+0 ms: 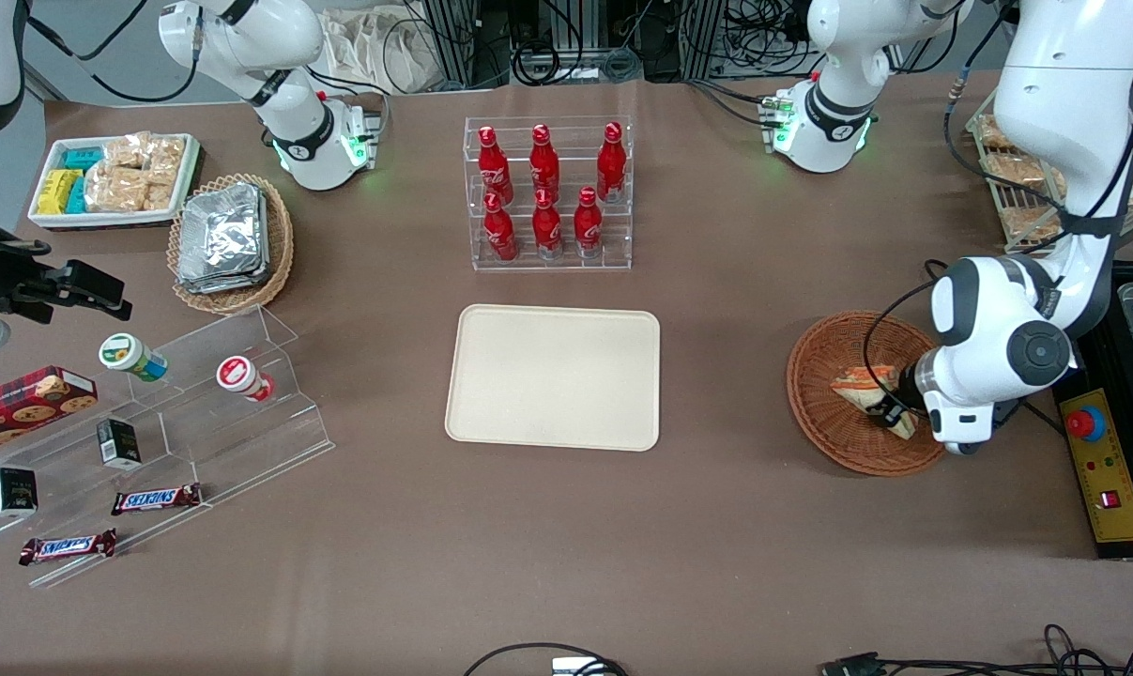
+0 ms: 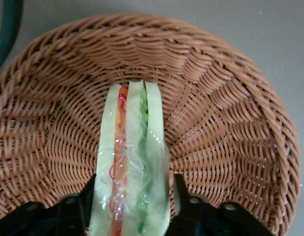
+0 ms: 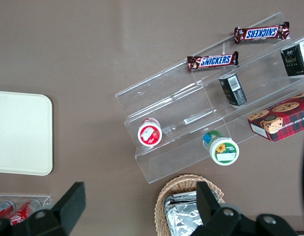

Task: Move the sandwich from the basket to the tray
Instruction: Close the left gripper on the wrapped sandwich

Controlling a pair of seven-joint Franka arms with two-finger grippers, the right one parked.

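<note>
Brown cloth covers the table (image 1: 716,526), on which the cream tray (image 1: 553,377) lies bare at the centre, nearer the front camera than the clear rack of red bottles (image 1: 547,192), set there as the open landing spot for the food. Toward the working arm's end of the table, well apart from the tray, sits the round reddish-brown wicker basket (image 1: 824,394), its shallow bowl keeping the sandwich (image 1: 865,387) gathered in one place and easy to reach from above. The left arm (image 1: 993,352) bends down over the basket's rim, bringing its gripper (image 2: 131,206) low inside the bowl. The wrist view shows the black fingers (image 2: 184,201) standing one on each side of the wedge and closed against its flat bread faces, so the gripper appears to be clamped on the sandwich; the sandwich is in the basket, and whether it rests on the weave or is just clear of it cannot be told. Gripping across the bread faces, rather than the layered edge, looks chosen to keep the filling from being squeezed out. The sandwich is a narrow triangular wedge of pale bread, with an orange-red strip and a green strip running between the slices, and a glossy clear wrap (image 2: 123,194) crinkled over it.
</note>
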